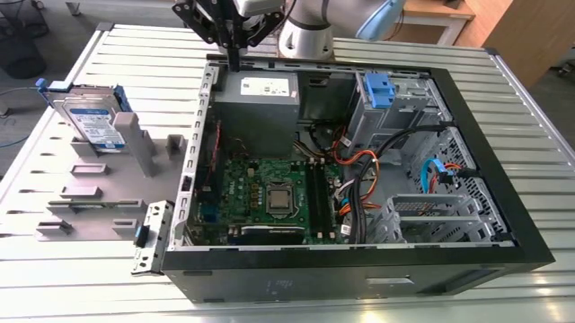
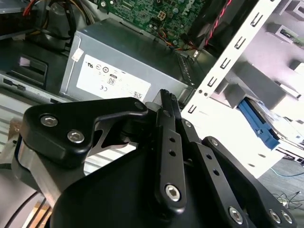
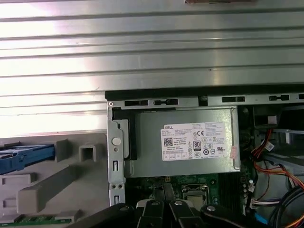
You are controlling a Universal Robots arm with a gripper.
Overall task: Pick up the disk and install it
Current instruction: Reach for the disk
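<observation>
The disk (image 1: pixel 90 121) is a silver drive with a white-and-blue label in a blue carrier. It stands on edge in a grey fixture (image 1: pixel 99 182) on the table, at the exterior view's left of the open computer case (image 1: pixel 359 269). Its blue carrier edge shows in both wrist views (image 3: pixel 23 156) (image 2: pixel 259 126). My gripper (image 1: pixel 233 60) hangs over the case's far rim, just above the power supply, well apart from the disk. Its black fingers (image 2: pixel 166 102) are pressed together with nothing between them.
Inside the case are a grey power supply (image 1: pixel 260 91) with a white sticker, a green motherboard (image 1: pixel 269 195), a blue bracket (image 1: pixel 378 91) on the drive bay, orange and black cables (image 1: pixel 359 161) and a metal drive cage (image 1: pixel 431 215). A slatted metal table (image 1: pixel 144 47) surrounds it.
</observation>
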